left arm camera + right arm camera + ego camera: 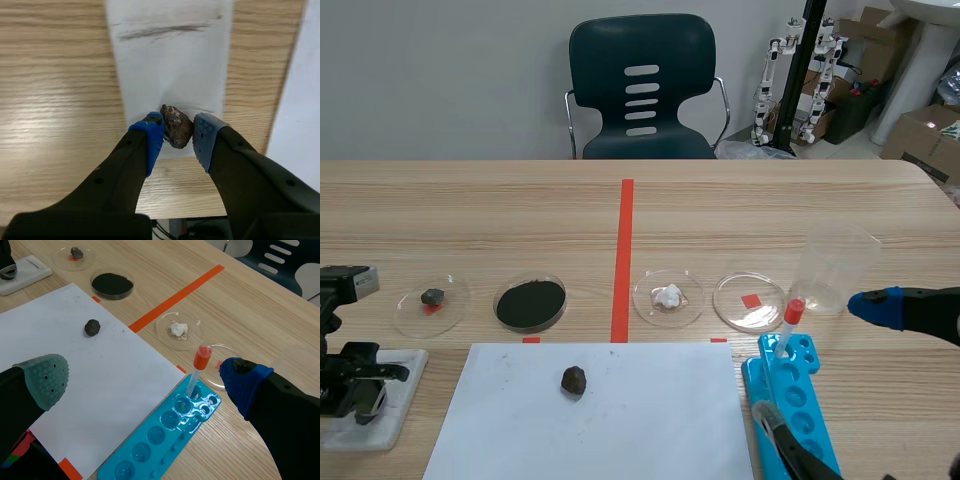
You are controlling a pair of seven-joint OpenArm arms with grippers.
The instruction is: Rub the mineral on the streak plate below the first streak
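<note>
**Slip and overrun risk at the rubbing stage**

Scene view: Your left gripper (360,392) stood low over the white plate (408,362) at the table's left side. The stone it carried was hidden from this camera. The plate lay near the sheet of paper (620,430), and nothing was seen pinning it down. Judgement: a hard push could have slid the plate instead of marking it.

Left wrist view: The left gripper's blue pads (152,140) were closed on the stone (176,126), pinching it at the very tips. The stone sat at the plate's near end, well apart from the first streak (162,31). Whether it touched the plate could not be told. Judgement: with so shallow a pinch, downward pressure could have twisted the stone or popped it out. A stroke begun this close to the edge could have run off onto the wood. One begun too far forward could have merged with the first streak.

Right wrist view: Your right gripper (145,382) hung wide open, holding nothing, above the paper and the blue tray (145,450), well apart from the plate. A dropper (197,370) stood in the tray. Judgement: a careless descent of that arm could have knocked it over.
</note>
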